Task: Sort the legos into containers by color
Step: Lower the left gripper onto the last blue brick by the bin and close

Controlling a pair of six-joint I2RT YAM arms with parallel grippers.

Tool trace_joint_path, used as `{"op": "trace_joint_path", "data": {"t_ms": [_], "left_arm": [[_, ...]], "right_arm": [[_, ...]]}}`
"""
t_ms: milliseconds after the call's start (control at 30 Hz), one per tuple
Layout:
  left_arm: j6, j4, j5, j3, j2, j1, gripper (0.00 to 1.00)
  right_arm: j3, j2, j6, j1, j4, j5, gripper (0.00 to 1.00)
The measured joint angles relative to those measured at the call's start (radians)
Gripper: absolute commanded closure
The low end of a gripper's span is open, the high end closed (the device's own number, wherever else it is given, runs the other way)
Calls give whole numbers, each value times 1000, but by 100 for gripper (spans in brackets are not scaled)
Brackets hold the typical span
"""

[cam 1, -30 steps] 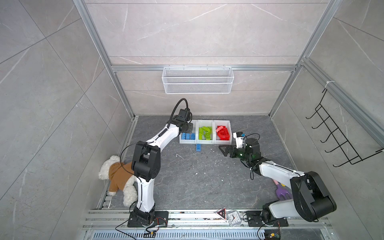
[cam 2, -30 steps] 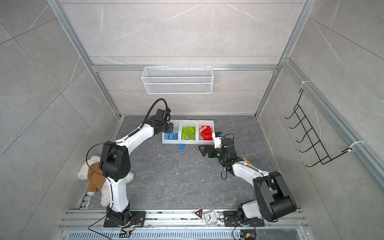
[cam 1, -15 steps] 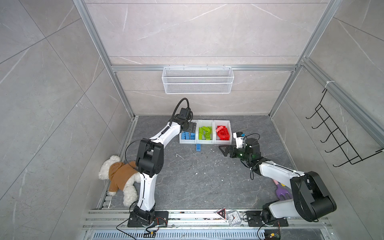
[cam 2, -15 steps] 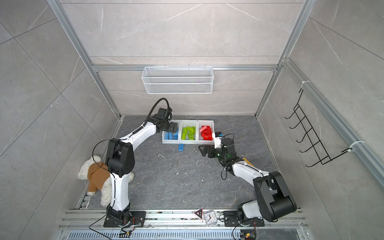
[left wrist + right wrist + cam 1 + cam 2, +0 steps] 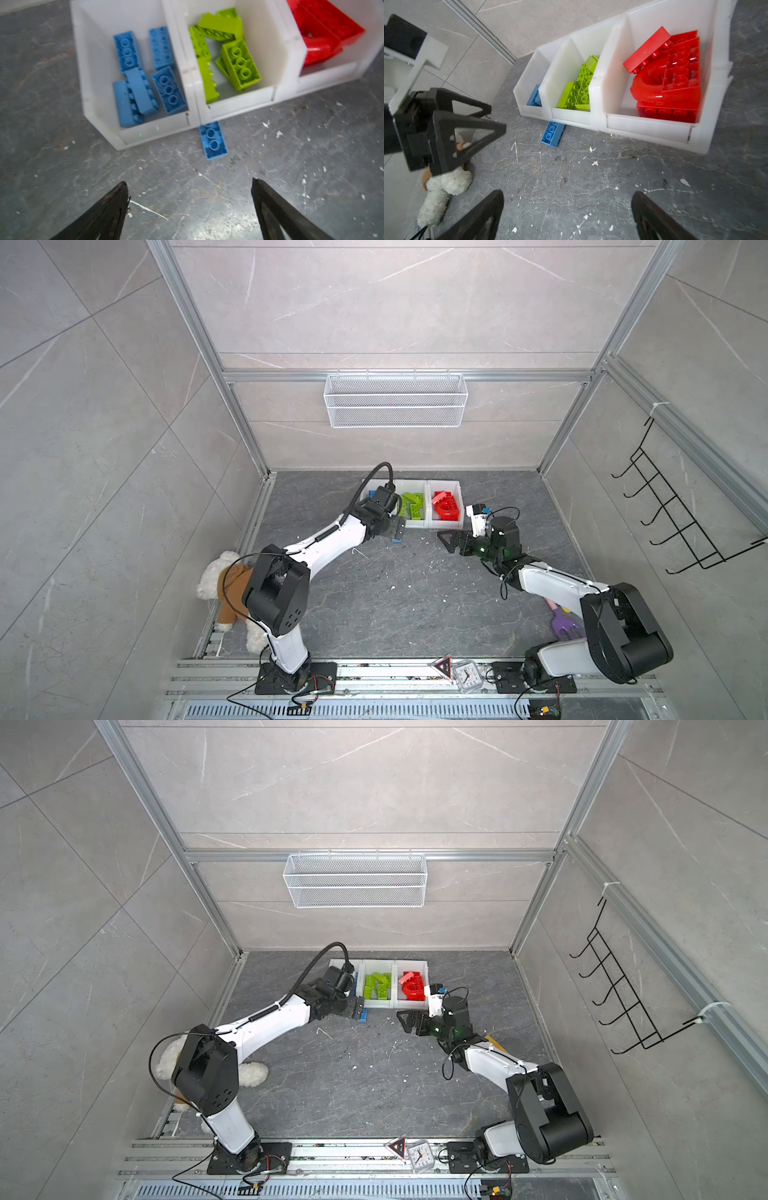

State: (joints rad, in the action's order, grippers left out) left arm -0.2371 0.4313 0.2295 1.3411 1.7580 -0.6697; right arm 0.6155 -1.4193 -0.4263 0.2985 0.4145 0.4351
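The left end effector (image 5: 188, 182), jaws spread and empty, is hovering near the loose blue brick (image 5: 213, 140), which is lying on the worktop (image 5: 62, 166) touching the fronts where the blue bin (image 5: 95, 62) meets the green bin (image 5: 268, 52); a descending finger risks catching that lip and shoving the bins. A second ago it was clenched above the blue bin

Three white bins (image 5: 153, 133) are set side by side on the grey desk (image 5: 62, 182). A blue lego brick (image 5: 213, 141) is laid against their front.
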Motion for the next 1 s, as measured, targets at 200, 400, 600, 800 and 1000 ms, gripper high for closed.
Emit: {"op": "trace_joint_path", "data": {"t_ms": [200,400,600,800,1000], "left_arm": [[-56,-38,27,-4,53,-26,8],[-70,-67,31,38,165,-21,13],[-70,-84,31,94,245,-18,16],[-70,-100,24,122,287,-5,18],[-70,-96,6,129,325,12,20]], "right_arm": [[0,0,0,0,0,0,3],[0,0,0,0,0,0,3],[0,0,0,0,0,0,3],[0,0,0,0,0,0,3],[0,0,0,0,0,0,3]]}}
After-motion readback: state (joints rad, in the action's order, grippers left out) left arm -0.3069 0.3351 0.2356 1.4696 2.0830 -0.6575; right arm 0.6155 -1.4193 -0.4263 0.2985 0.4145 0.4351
